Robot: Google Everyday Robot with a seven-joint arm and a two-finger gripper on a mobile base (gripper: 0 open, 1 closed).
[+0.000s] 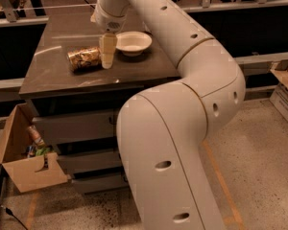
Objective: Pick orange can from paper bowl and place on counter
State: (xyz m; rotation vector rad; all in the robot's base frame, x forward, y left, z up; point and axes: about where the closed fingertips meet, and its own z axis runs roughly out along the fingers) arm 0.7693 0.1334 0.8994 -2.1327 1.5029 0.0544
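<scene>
My smooth gripper (107, 55) hangs over the glossy counter (62, 35), just beside the shiny metal orange can (84, 59). The paper bowl (133, 42) looks dull.

The gripper (107, 51) is being held over the counter (57, 78), between the orange can (84, 59) and the paper bowl (134, 43); whether the can is being touched cannot be told. The arm (182, 128) is being cut off at the top and bottom edges. The contents of the cardboard box (19, 171) are being shown too small to name.
</scene>
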